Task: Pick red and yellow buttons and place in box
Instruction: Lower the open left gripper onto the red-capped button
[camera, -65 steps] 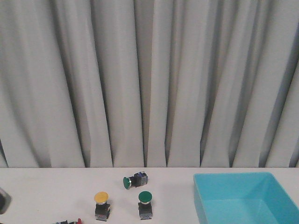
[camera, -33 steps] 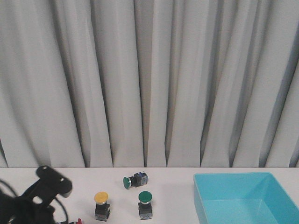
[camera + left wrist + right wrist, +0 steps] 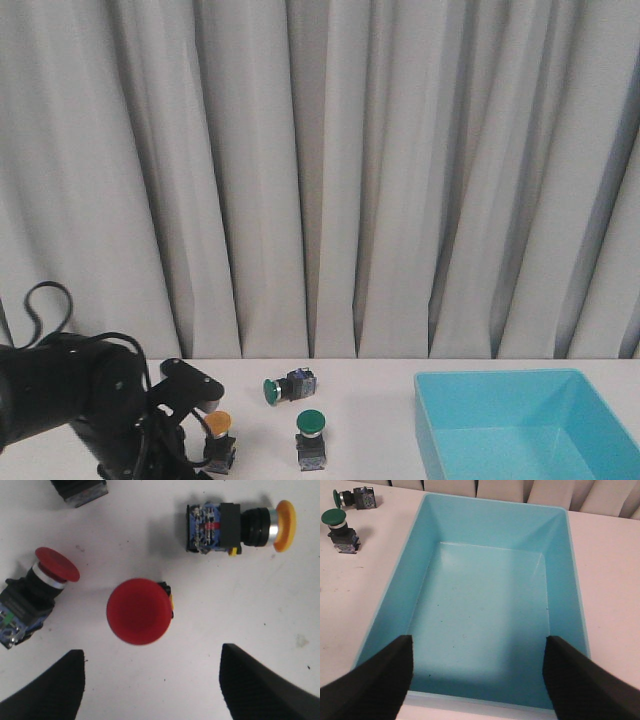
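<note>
Front view: left arm (image 3: pixel 90 410) low at the near left of the white table (image 3: pixel 380 400), black and bulky, covering the table's near-left corner. Just beside it, an upright yellow-capped button (image 3: pixel 218 440), partly masked by the arm's wrist. Further right, an upright green-capped button (image 3: pixel 311 437); behind and between the two, a second green-capped button (image 3: pixel 287 387) lying on its side. Turquoise box (image 3: pixel 520 425) at the near right, well apart from all the buttons, nothing visible inside. Grey curtain (image 3: pixel 330 170) behind the table.

Left wrist view: left gripper (image 3: pixel 150 680) spread wide, both fingers (image 3: pixel 50 690) apart and touching nothing. Between and just beyond them, an upright red button (image 3: pixel 139 611) seen from above, cap facing the camera, body almost wholly hidden beneath. To one side, a second red button (image 3: pixel 35 595) tipped over on its side, near the first but not touching. Farther off, a yellow button (image 3: pixel 235 525) lying on its side, cap pointing away from the red pair. Corner of another dark button body (image 3: pixel 80 489) cut off at the frame edge; cap colour not visible.

Right wrist view: right gripper (image 3: pixel 477 680) also wide apart and empty, poised over the near wall of the box (image 3: pixel 485 610); box interior bare. Both green-capped buttons outside the box, beyond its far corner
</note>
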Robot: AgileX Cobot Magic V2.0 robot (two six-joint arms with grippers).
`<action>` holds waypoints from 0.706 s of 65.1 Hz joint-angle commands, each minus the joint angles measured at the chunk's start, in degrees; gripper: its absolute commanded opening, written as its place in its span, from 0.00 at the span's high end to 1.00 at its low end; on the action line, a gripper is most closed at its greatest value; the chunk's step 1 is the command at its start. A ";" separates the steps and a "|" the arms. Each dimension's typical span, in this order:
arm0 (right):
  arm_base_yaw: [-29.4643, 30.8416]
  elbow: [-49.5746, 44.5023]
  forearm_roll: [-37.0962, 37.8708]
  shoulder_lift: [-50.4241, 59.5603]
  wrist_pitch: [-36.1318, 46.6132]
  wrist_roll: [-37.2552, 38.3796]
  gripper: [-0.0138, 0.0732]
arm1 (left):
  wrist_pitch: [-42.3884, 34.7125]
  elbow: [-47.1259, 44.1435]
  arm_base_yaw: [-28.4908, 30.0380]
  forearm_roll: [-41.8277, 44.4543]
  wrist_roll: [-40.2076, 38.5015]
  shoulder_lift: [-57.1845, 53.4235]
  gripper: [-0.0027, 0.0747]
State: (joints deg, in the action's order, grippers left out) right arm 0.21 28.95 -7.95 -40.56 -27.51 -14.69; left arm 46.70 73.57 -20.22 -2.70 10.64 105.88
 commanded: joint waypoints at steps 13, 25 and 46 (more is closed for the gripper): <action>0.18 2.03 0.24 -0.19 4.13 -0.26 0.24 | -0.24 6.50 -0.36 -0.60 0.00 3.22 0.25; 0.18 2.03 0.24 -0.19 4.13 -0.26 0.24 | -0.29 8.30 -0.36 -0.56 0.00 5.99 0.25; 0.18 2.03 0.36 -0.19 4.13 -0.26 0.24 | 1.24 8.82 -0.36 1.00 0.00 7.41 0.46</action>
State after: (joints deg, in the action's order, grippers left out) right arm 0.21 28.95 -7.76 -40.56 -27.45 -14.69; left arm 48.36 80.68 -20.22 -2.19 10.64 116.45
